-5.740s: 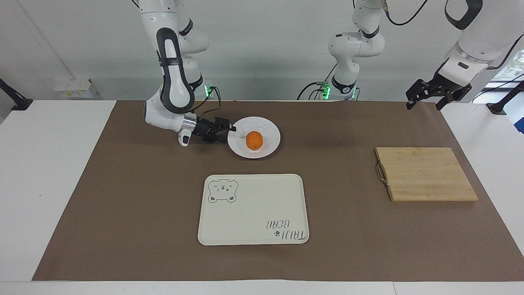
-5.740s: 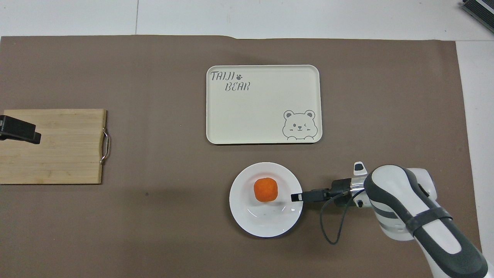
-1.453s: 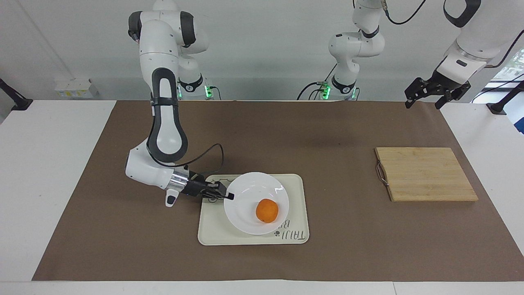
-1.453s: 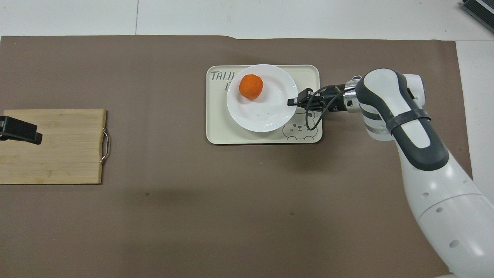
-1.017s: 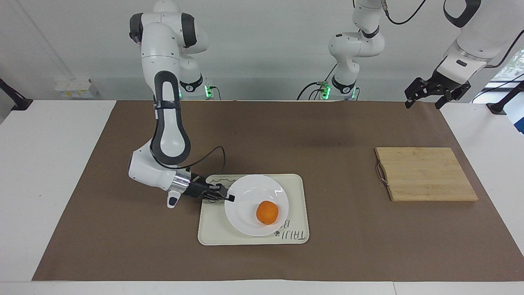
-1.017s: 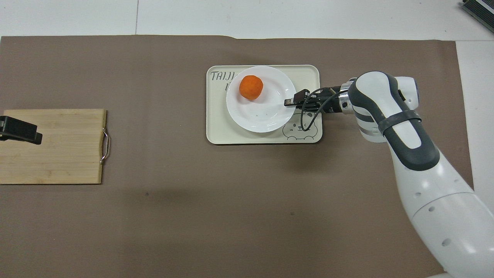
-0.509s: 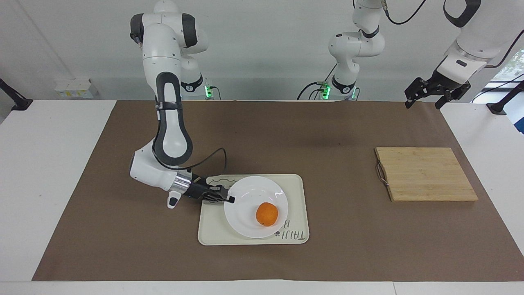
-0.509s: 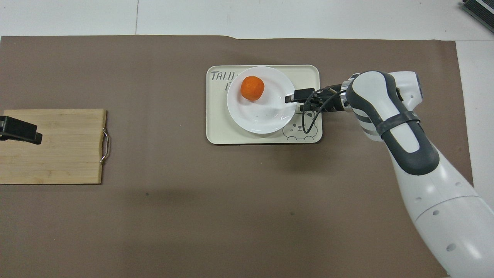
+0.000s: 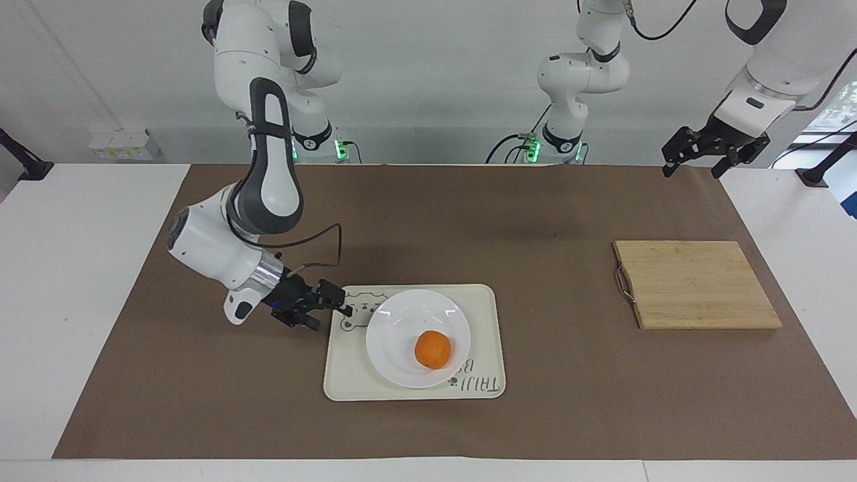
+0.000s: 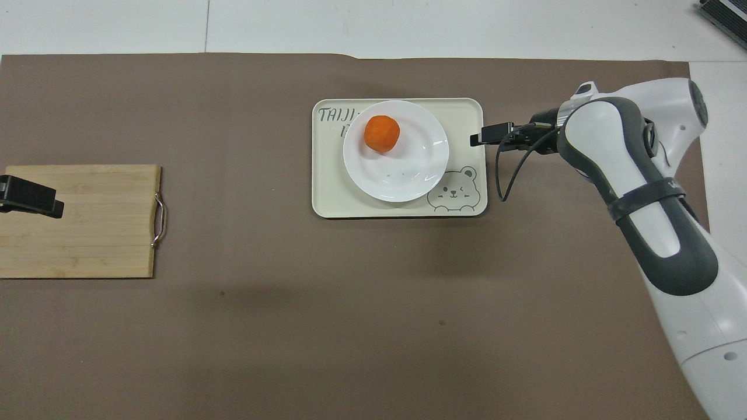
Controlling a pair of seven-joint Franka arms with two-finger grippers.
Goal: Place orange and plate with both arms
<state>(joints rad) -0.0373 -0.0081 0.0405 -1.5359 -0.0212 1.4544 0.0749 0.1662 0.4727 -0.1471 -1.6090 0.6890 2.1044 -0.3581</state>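
Note:
The white plate (image 9: 396, 333) lies on the cream bear tray (image 9: 483, 313), with the orange (image 9: 432, 349) in it, off centre on the part farther from the robots. In the overhead view the plate (image 10: 402, 175), the orange (image 10: 381, 133) and the tray (image 10: 330, 198) show the same. My right gripper (image 9: 333, 316) is open and empty, just off the tray's edge toward the right arm's end, apart from the plate; it also shows in the overhead view (image 10: 474, 140). My left gripper (image 9: 691, 173) is open and empty and waits high at the left arm's end.
A bamboo cutting board (image 9: 696, 284) with a metal handle lies toward the left arm's end; the left gripper (image 10: 29, 197) hangs over it in the overhead view. A brown mat (image 9: 535, 415) covers the table.
My right gripper set the plate with the orange down on the tray, let go of its rim and drew back toward the right arm's end. The left arm has not moved.

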